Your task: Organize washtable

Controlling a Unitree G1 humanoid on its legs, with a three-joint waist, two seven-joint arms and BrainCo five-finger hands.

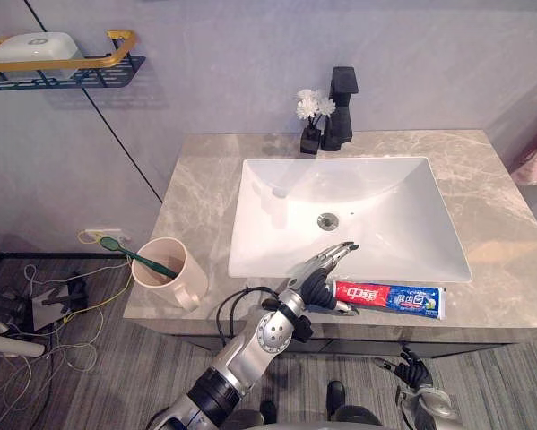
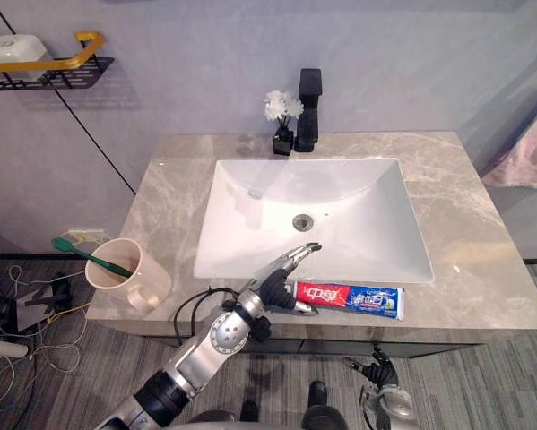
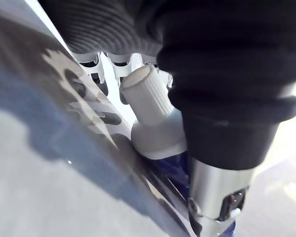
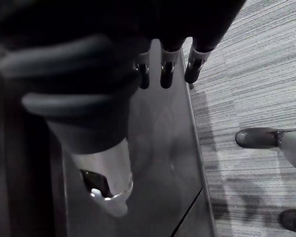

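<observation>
Along the front edge of the surface (image 1: 492, 206): a toothpaste tube (image 1: 394, 298) lay flat, right of centre, just in front of the sink (image 1: 385, 206), with its cap end pointing to the left.
Left robot hand (image 1: 315, 285): reached up over the front edge and rested at the cap end of the tube; its fingers (image 1: 335, 258) were stretched out straight over the sink's front rim, released rather than clenched.
Tube cap (image 3: 143, 89): white and ribbed, it sat between the row of fingers and the thumb (image 3: 214, 192); whether either pressed on it could not be told.
Right robot hand (image 1: 414, 367): hung low, below the front edge of the surface at the right, with relaxed fingers (image 4: 162, 74) holding nothing.
Cup (image 1: 183, 282): pink, with a handle, stood upright at the front left corner, well apart from the tube.
Toothbrush (image 1: 138, 258): green, leaned inside the cup with its head sticking out to the left.
Tap (image 1: 342, 107): black, stood behind the sink at the back of the surface.
Vase (image 1: 311, 139): small, black, holding white flowers (image 1: 315, 106), stood just beside the tap on its left.
Wall shelf (image 1: 71, 72): upper left, carried a white box (image 1: 35, 47).
</observation>
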